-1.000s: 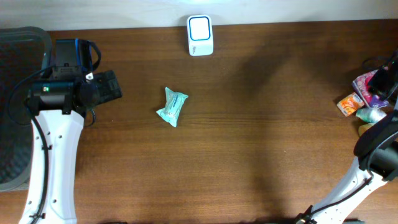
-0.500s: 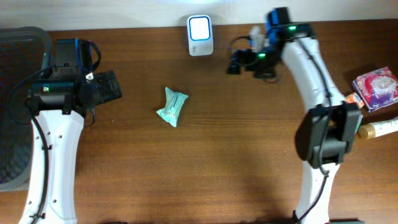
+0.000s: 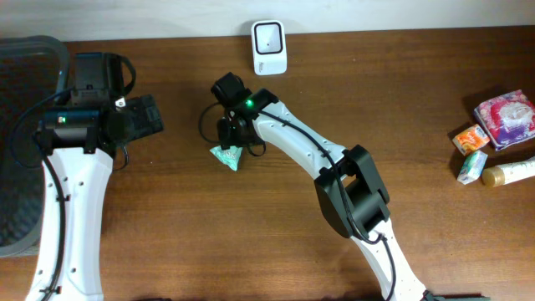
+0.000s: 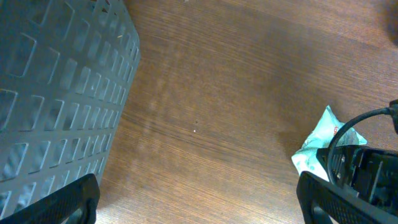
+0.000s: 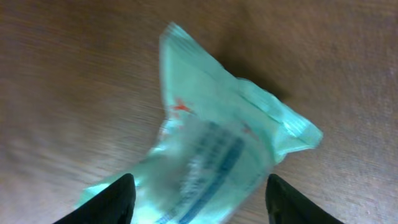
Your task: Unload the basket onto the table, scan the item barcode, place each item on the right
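Observation:
The item, a teal plastic packet [image 3: 226, 155], lies flat on the wooden table left of centre. My right gripper [image 3: 232, 135] has come down over it. In the right wrist view the packet [image 5: 211, 149] lies between the two black fingertips [image 5: 121, 200], its dark printed lines facing up; the jaws straddle it, with a little gap on the right side, and the gripper [image 5: 200, 202] is open. The white scanner [image 3: 269, 47] stands at the table's far edge. My left gripper [image 3: 147, 117] stays at the left, wide open [image 4: 199, 199] over bare wood, and sees the packet [image 4: 316, 148] at its right.
A grey mesh basket [image 3: 21, 134] [image 4: 56, 93] fills the left side. At the right edge lie a pink packet [image 3: 505, 113], a small orange pack [image 3: 471, 138], a green-white tube [image 3: 472, 165] and a beige bottle [image 3: 510, 173].
My right arm swung from the right-edge items, past the scanner, down onto the teal packet. The left arm and the packet have not moved.

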Controlling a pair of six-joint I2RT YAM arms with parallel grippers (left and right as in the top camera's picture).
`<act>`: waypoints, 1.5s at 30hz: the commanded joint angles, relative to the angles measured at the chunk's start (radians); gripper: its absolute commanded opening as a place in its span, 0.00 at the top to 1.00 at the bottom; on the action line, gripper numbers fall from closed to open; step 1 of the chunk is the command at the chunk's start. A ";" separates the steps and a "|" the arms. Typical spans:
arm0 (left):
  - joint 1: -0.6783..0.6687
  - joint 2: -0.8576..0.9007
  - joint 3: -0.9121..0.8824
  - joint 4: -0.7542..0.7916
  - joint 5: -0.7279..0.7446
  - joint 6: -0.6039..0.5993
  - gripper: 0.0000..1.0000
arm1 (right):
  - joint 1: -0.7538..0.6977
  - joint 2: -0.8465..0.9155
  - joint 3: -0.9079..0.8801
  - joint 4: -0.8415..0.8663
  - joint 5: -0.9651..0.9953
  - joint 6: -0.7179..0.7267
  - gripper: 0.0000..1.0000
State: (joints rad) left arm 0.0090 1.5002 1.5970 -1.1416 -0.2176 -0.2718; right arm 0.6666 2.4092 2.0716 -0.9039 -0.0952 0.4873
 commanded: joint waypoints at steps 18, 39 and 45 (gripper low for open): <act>0.007 -0.002 0.005 -0.001 -0.007 0.012 0.01 | 0.026 -0.106 -0.216 -0.143 0.481 -0.514 0.01; 0.007 -0.002 0.005 -0.001 -0.007 0.012 0.01 | -0.557 -0.106 -0.190 -0.509 -0.870 -0.771 0.96; 0.007 -0.002 0.005 -0.001 -0.008 0.012 0.01 | -0.652 -0.106 -0.416 -0.352 -0.673 -0.706 0.83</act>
State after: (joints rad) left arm 0.0090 1.5002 1.5970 -1.1408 -0.2180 -0.2718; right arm 0.0666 2.3123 1.6829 -1.2774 -0.8783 -0.2588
